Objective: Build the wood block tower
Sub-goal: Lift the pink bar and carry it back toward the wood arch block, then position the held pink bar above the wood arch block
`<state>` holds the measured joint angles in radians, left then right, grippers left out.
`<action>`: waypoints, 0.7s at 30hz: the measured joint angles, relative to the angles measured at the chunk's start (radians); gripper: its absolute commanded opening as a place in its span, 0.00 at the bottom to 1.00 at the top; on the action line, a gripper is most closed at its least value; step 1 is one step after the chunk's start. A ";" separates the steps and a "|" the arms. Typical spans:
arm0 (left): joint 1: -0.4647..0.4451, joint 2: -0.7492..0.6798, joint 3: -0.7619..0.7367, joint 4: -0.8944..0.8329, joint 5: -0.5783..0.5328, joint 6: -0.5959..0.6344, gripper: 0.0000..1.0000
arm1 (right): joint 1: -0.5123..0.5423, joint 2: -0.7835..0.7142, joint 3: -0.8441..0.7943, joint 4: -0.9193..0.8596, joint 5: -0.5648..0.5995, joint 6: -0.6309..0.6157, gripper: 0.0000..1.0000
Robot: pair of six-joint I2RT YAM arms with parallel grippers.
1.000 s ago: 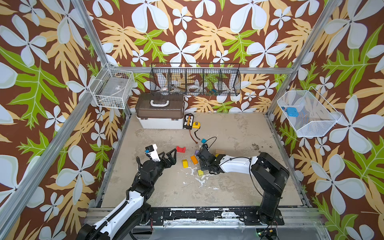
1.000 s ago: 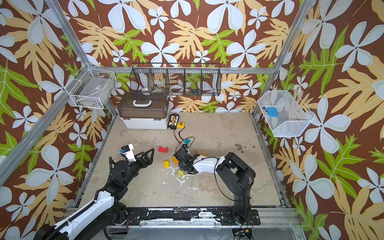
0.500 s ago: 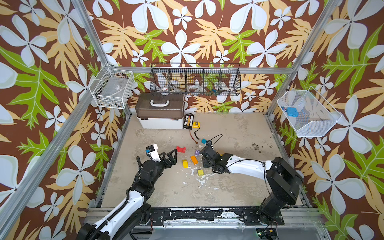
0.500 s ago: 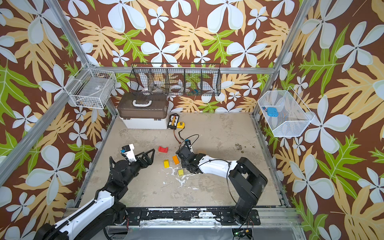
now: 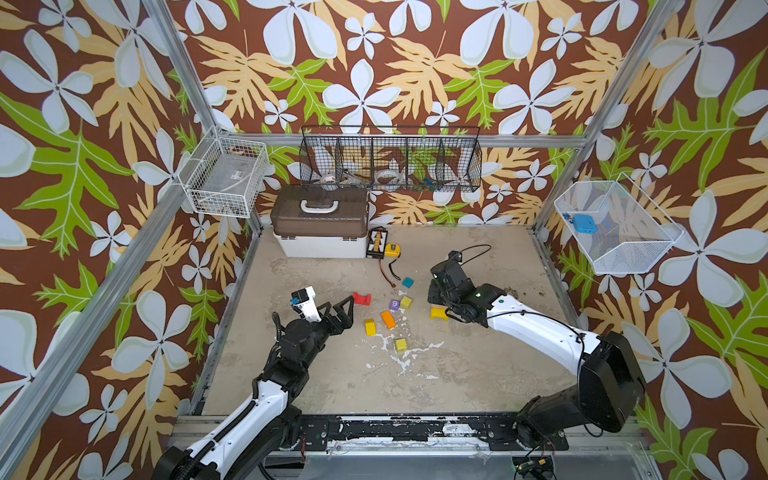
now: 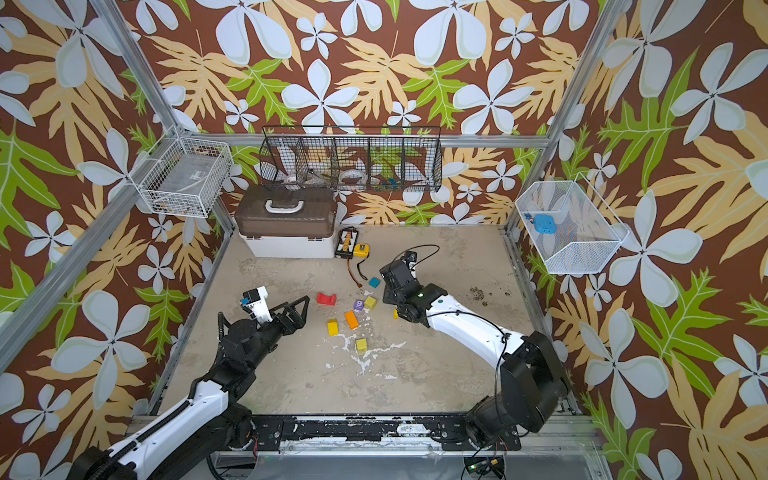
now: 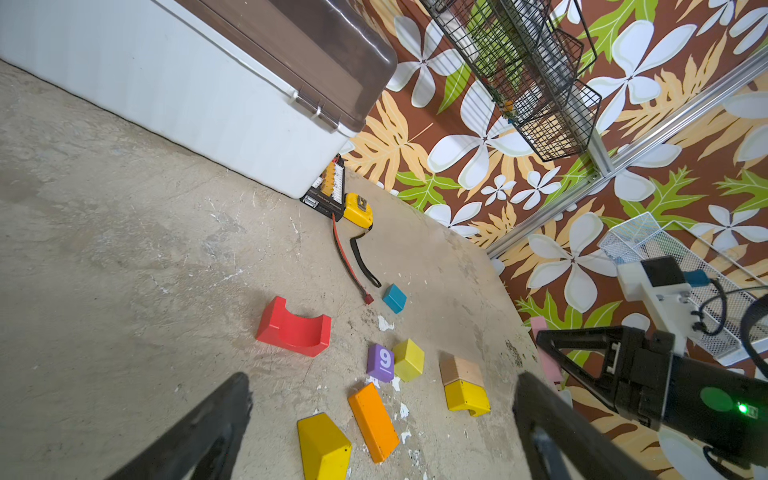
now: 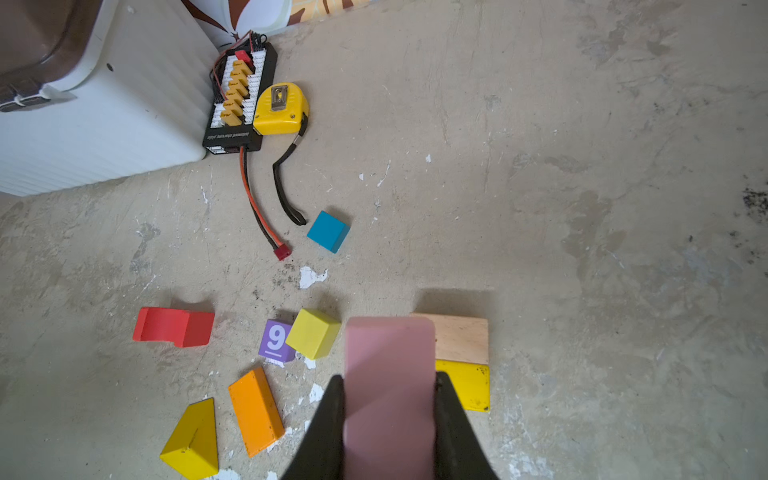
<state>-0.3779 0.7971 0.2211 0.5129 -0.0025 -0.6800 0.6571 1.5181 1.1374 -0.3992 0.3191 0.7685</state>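
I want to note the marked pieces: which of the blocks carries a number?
The small purple cube, with a white 9 on one face, beside a yellow cube. No other block shows any mark.

Both top views: cam head high on arm-base side, tilted steeply down, far off; whole worktop [image 5: 457, 374] covered, near-identical framing. Left wrist cam: low, behind left pincer [image 7: 383, 375], facing fwd between its fingers [image 7: 216, 419] to toolbox [image 7: 208, 95] and back wall [image 7: 478, 137]. Right wrist cam: close above right pincer [image 8: 390, 376], facing down; pink block [image 8: 388, 353] obstructs near field. Shared by all views: wood blocks [image 8: 253, 411], red arch [image 7: 293, 328], tape measure [image 8: 280, 108], all ahead of both pincers.
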 measured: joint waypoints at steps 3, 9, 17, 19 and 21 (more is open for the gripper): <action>0.000 -0.005 -0.002 0.000 0.000 0.000 1.00 | -0.003 0.034 0.044 -0.071 0.059 0.041 0.00; -0.003 -0.003 -0.003 0.000 0.001 -0.003 1.00 | -0.016 0.105 0.022 -0.146 0.103 0.074 0.00; -0.005 0.019 -0.003 0.000 0.003 -0.003 1.00 | -0.017 0.131 -0.019 -0.123 0.101 0.079 0.00; -0.005 0.019 -0.003 0.000 0.003 -0.003 1.00 | -0.017 0.151 -0.019 -0.120 0.095 0.078 0.00; -0.005 0.018 -0.003 0.000 0.003 -0.003 1.00 | -0.018 0.163 -0.019 -0.115 0.085 0.074 0.00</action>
<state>-0.3832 0.8154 0.2176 0.5133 0.0010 -0.6830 0.6395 1.6814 1.1183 -0.5144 0.4038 0.8421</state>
